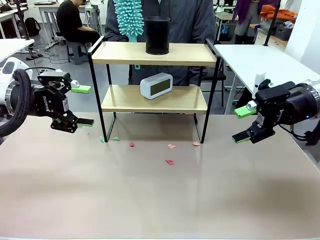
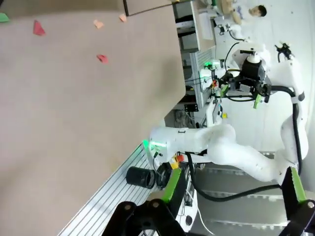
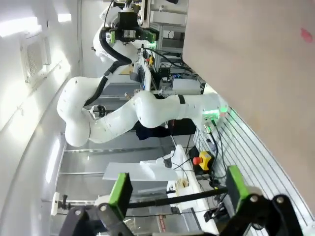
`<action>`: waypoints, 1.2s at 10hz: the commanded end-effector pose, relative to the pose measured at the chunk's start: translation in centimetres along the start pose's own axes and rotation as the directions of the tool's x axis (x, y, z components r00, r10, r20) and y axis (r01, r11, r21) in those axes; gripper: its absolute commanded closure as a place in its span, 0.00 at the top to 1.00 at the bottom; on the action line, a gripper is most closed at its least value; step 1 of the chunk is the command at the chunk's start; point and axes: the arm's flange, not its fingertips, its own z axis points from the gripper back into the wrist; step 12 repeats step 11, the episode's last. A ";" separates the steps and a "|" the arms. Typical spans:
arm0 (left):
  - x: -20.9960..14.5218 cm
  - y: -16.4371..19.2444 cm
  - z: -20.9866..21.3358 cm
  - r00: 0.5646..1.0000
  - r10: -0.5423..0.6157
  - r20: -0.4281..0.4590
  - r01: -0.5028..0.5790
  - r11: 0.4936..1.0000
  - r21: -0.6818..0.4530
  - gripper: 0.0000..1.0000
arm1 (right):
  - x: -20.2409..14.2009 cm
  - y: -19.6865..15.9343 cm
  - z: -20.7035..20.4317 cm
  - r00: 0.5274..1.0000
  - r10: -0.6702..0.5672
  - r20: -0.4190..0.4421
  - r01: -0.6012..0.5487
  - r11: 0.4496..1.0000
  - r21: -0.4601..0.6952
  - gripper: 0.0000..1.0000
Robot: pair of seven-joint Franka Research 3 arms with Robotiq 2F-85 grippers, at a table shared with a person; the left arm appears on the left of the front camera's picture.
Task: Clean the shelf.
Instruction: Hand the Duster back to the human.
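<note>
The shelf (image 1: 155, 54) stands at the far middle of the table, two light wooden boards in a thin black frame. A black cylinder (image 1: 157, 35) rests on its top board and a white digital clock (image 1: 156, 85) on the lower one. Behind it a person holds a teal fluffy duster (image 1: 129, 17) above the top board's left part. My left gripper (image 1: 83, 105) hovers open left of the shelf, its green pads (image 2: 172, 185) empty. My right gripper (image 1: 243, 123) hovers open to the shelf's right, nothing between its fingers (image 3: 120, 189).
Small red, pink and green paper scraps (image 1: 170, 161) lie on the beige tabletop (image 1: 160, 195) in front of the shelf legs, also seen as scraps (image 2: 102, 58) in the left wrist view. A white side table (image 1: 260, 57) stands at the right.
</note>
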 end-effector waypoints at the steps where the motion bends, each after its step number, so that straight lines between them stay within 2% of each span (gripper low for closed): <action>1: -1.6 -1.6 1.8 0.998 -0.027 -0.055 0.025 0.999 -0.041 1.00 | 0.0 1.1 0.4 0.994 0.004 -0.108 0.000 1.000 0.030 1.00; 12: -1.6 -1.6 1.8 0.998 -0.027 -0.055 0.025 0.999 -0.041 1.00 | 0.0 1.1 0.4 0.994 0.004 -0.108 0.000 1.000 0.030 1.00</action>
